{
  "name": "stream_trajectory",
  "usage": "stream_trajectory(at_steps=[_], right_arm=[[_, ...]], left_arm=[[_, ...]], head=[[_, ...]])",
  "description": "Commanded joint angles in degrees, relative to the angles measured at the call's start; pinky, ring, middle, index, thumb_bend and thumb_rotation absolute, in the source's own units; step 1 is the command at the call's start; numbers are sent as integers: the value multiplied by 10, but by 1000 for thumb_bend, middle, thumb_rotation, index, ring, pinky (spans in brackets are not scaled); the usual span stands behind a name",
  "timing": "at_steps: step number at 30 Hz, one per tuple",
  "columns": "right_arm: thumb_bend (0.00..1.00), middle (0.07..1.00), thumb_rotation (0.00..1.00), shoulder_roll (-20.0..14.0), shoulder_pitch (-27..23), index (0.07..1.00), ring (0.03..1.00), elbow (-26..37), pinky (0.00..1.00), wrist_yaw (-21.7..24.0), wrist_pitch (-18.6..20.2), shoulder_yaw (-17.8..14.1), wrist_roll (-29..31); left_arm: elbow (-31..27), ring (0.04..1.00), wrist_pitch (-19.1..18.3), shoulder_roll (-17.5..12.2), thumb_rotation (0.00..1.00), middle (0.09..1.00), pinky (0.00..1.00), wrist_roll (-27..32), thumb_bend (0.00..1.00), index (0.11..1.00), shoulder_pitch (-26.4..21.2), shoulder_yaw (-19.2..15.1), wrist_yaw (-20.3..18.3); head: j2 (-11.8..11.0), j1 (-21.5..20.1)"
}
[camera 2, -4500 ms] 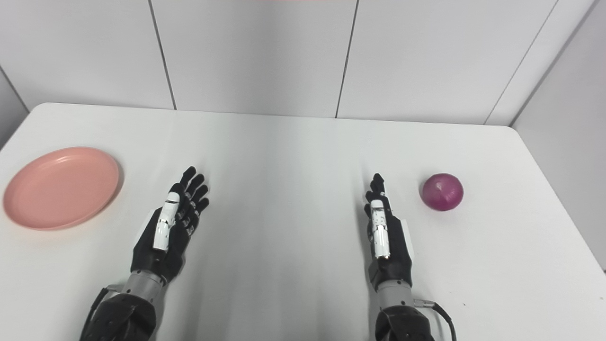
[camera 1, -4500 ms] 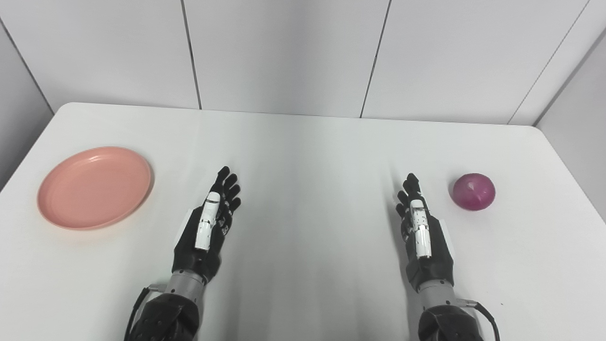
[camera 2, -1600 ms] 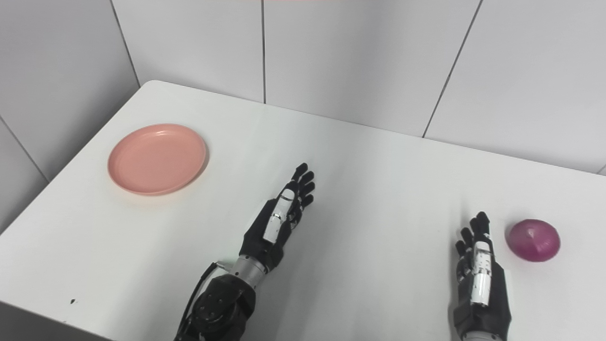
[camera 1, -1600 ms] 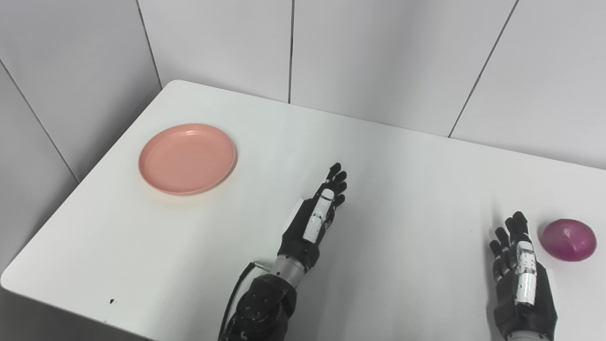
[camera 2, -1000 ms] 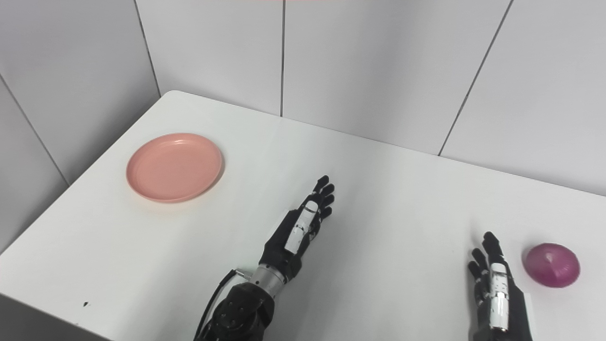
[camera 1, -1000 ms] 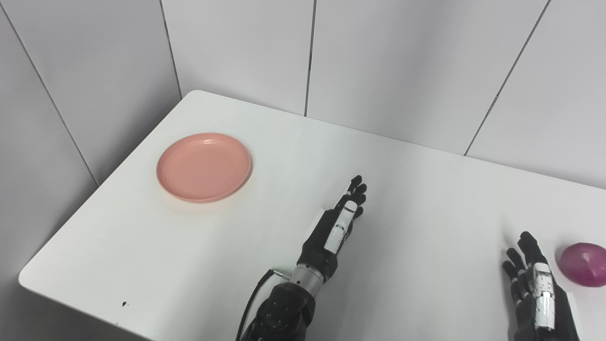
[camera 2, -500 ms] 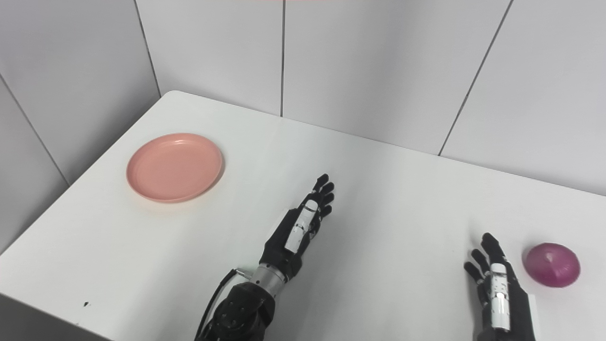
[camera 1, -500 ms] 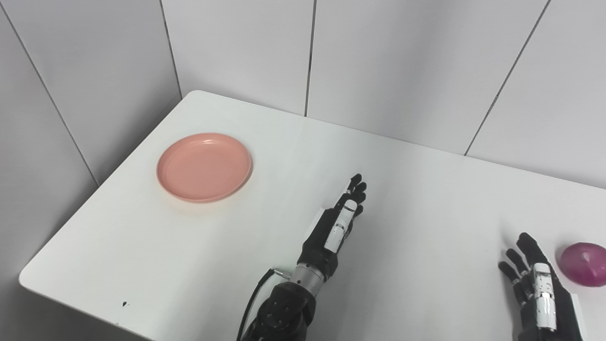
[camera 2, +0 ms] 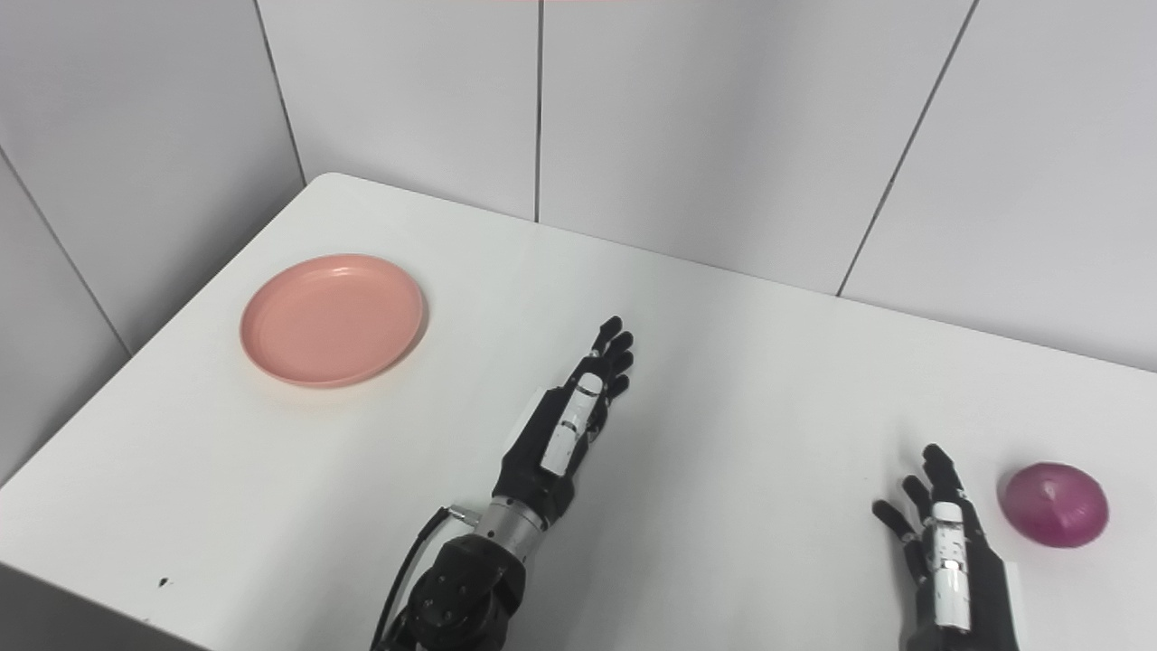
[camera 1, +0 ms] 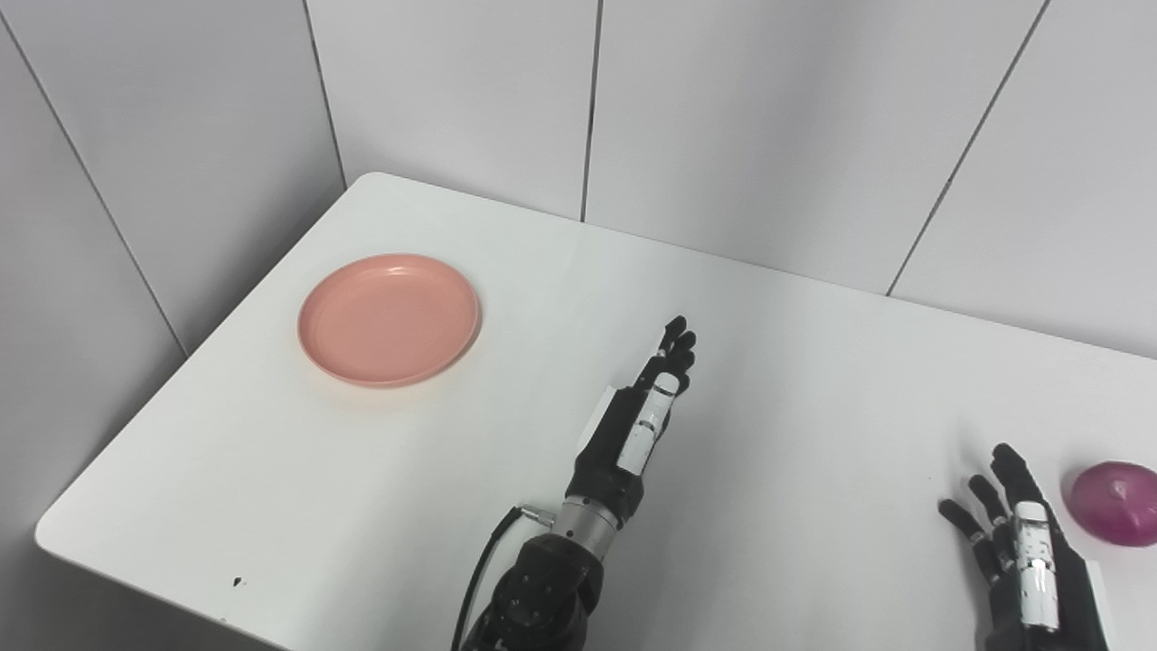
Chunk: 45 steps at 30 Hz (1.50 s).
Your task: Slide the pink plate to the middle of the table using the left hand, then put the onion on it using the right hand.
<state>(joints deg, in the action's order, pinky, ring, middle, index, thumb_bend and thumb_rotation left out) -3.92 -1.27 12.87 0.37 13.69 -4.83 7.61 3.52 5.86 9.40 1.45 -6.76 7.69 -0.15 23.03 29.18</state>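
Observation:
The pink plate (camera 1: 389, 318) lies flat near the table's far left corner with nothing on it. My left hand (camera 1: 642, 414) is open above the middle of the table, fingers straight and pointing away, well to the right of the plate. A purple onion (camera 2: 1054, 504) rests on the table at the right. My right hand (camera 2: 946, 553) is open at the bottom right, fingers spread, just left of the onion and apart from it.
The white table (camera 1: 813, 380) has a rounded far left corner and a near left edge dropping off at the bottom left. Grey panelled walls stand close behind it and on the left. A small dark speck (camera 1: 237, 581) marks the near left edge.
The camera swung left over the earlier frames. In the last second my left hand moved slightly forward and my right hand's fingers closed a little. Plate and onion have not moved.

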Motion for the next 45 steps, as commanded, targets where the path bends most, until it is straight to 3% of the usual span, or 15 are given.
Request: stream_trajectory(at_steps=[1,13,19,29,35,45], right_arm=[[480,962,848,4,-11,914,947,3,890,3,-17,1,2],[485,975,863,3,-13,932,965,-3,956,4,-17,0,2],[459,968,868,4,-14,925,957,-2,929,2,-12,0,2],[480,967,856,2,-16,925,952,-6,905,3,-13,0,4],[523,974,853,-1,-16,931,960,-12,921,8,-24,0,5],[484,979,883,0,-17,936,966,-10,976,5,-20,0,3]], left_arm=[[-23,1000,5,-3,1000,1000,1000,-5,446,1000,-23,-4,-2],[-76,1000,-20,-18,1000,1000,1000,-20,479,1000,-43,-23,8],[-114,995,-58,-19,1000,1000,1000,-31,499,998,-52,-45,26],[-122,969,-40,-42,1000,984,973,12,503,969,-70,-83,14],[-141,959,-58,-53,1000,964,994,18,505,942,-83,-107,25],[-170,965,-77,-75,1000,965,997,19,487,947,-97,-131,29]], head=[[1,0],[1,1],[1,4],[1,6],[-1,8],[-3,11]])
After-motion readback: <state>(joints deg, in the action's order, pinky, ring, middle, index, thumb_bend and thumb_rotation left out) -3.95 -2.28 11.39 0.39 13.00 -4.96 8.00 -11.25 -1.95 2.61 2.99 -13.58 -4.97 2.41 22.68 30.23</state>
